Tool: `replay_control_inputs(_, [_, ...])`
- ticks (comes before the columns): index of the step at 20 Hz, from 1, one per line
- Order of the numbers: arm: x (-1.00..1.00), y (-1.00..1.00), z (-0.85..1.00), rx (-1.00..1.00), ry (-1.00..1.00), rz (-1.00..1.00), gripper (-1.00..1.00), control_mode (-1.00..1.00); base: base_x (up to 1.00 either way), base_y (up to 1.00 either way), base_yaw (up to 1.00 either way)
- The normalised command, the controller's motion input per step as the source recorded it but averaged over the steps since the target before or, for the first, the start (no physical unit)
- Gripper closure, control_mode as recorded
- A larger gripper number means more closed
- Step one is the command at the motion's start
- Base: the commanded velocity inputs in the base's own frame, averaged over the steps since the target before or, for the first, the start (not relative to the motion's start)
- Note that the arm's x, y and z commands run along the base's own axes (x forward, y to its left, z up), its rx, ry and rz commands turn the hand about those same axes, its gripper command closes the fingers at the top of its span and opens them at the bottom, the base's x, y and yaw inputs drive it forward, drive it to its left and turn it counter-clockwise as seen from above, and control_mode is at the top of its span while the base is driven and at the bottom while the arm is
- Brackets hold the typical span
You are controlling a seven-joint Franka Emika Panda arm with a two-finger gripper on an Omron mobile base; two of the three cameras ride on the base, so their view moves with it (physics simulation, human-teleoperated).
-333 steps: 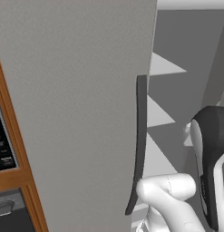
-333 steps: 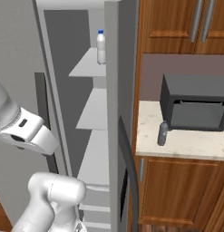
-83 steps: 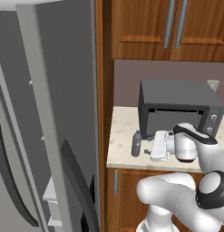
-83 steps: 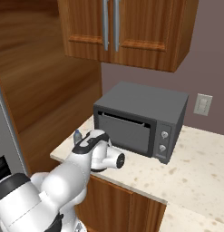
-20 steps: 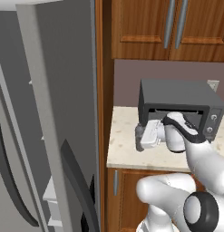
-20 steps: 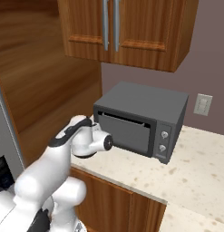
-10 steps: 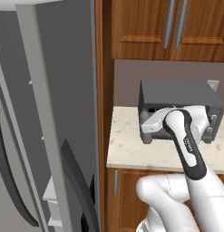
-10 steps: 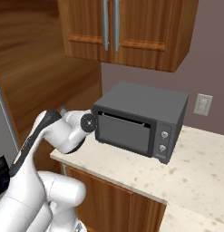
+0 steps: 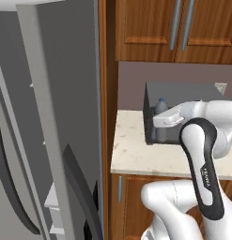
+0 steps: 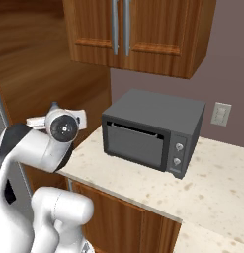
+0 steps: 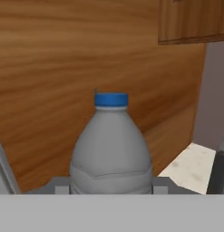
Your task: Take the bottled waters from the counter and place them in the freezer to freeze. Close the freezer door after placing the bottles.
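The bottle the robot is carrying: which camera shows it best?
The hand view: the bottle sits up close, blue cap and grey body plain. The left base view shows its top small, beside the tool. In the right base view I cannot make it out.

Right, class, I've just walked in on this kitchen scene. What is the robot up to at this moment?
The robot arm's gripper is holding a grey water bottle with a blue cap, lifted above the counter beside the microwave. The bottle is upright in the grip. To the left, the freezer door stands open, so the bottle is probably headed there next.
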Motion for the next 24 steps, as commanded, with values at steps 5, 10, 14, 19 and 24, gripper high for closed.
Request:
replay_control_inputs(5, [-0.59, -0.27, 1.00, 0.00, 0.00, -0.04, 1.00, -1.00, 0.00, 0.00, 0.00])
replay_control_inputs(10, [-0.54, -0.19, 1.00, 0.00, 0.00, -0.02, 1.00, -1.00, 0.00, 0.00, 0.00])
replay_control_inputs(14, [-0.88, -0.03, 0.41, -0.09, -0.09, -0.16, 1.00, -1.00, 0.00, 0.00, 0.00])
replay_control_inputs(19, [-1.00, 0.00, 0.00, -0.15, -0.40, -0.24, 1.00, -1.00, 0.00, 0.00, 0.00])
replay_control_inputs(24, [-0.83, -0.27, 0.00, 0.00, -0.33, -0.18, 1.00, -1.00, 0.00, 0.00, 0.00])
